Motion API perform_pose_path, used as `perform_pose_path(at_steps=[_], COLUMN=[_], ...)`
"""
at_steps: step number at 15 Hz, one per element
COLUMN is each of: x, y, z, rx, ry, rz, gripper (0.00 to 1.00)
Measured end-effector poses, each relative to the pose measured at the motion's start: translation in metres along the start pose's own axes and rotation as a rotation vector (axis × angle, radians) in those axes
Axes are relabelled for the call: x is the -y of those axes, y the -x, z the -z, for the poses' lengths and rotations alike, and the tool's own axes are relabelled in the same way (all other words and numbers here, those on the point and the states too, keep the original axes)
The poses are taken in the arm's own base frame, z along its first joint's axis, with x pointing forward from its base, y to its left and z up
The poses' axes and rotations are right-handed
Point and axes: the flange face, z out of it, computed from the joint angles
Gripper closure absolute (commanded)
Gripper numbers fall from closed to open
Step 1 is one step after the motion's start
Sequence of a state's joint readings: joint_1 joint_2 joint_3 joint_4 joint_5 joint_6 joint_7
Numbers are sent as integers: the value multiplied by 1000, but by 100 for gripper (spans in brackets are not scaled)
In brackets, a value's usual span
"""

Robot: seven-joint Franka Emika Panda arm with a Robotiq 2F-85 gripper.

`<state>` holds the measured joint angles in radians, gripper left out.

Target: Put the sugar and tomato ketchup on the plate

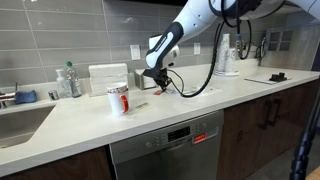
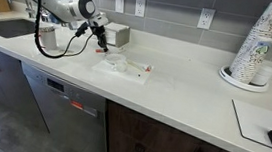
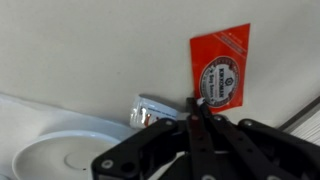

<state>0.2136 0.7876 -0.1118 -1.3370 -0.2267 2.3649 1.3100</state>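
Note:
My gripper [image 3: 197, 104] is shut, its fingertips pinching the lower corner of the tomato ketchup sachet [image 3: 221, 66], a flat red packet with a round label. In both exterior views the gripper [image 1: 158, 79] [image 2: 101, 46] hangs a little above the counter. The round white plate [image 3: 65, 155] lies below and to the left in the wrist view, and shows in an exterior view [image 2: 114, 59] just beside the gripper. A small clear-and-white sugar sachet [image 3: 150, 112] lies on the counter next to the plate's rim.
A white cup with red print [image 1: 118, 99] and a white box-shaped container [image 1: 107, 77] stand near the gripper. Bottles [image 1: 68, 82] and a sink [image 1: 20, 120] are at one end. A stack of paper cups [image 2: 256, 45] stands at the other end.

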Motion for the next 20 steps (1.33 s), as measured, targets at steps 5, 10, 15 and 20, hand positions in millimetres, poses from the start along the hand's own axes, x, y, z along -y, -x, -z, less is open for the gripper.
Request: perform_pose_path(at_steps=[5, 10, 15, 20], x=[2, -16, -49, -69], y=[-2, -24, -66, -88], z=[18, 44, 41, 21], rx=[50, 54, 39, 40], ry=[-18, -22, 1, 28], rz=[-41, -107, -193, -233], gripper=[99, 99, 99, 72])
